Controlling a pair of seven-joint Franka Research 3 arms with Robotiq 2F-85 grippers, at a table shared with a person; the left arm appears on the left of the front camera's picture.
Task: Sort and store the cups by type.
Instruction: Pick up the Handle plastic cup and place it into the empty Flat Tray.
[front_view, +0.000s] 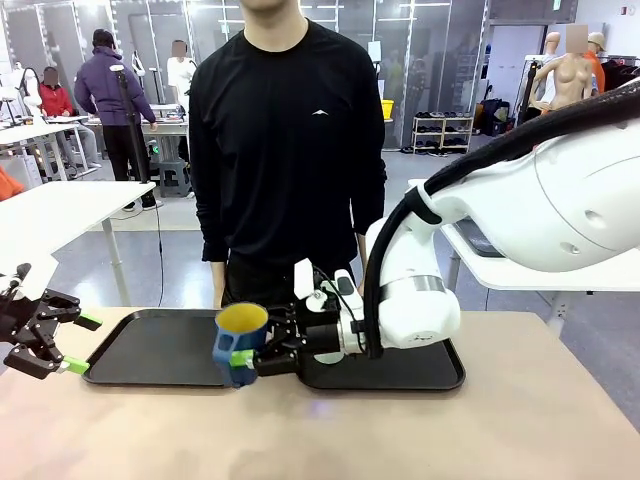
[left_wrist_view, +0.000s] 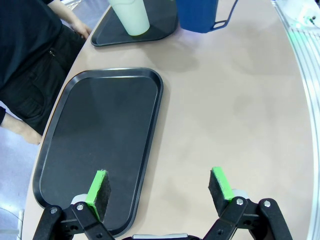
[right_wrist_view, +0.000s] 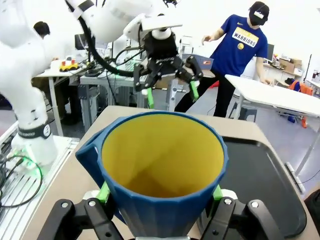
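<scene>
Beige table (front_view: 520, 420), blue mug (front_view: 240, 340) clamped in right end effector (front_view: 252, 358)

So we've got a light tan table (front_view: 520, 420) with two black trays sitting flat on it. The left tray (front_view: 160, 348) sits toward the table's far-left edge and its surface is bare. The right tray (front_view: 420, 370) is near the middle of the far edge. From the left wrist camera, a pale mint-green tumbler (left_wrist_view: 129, 16) stands upright on that second tray. The two trays lie close together, not touching.
</scene>
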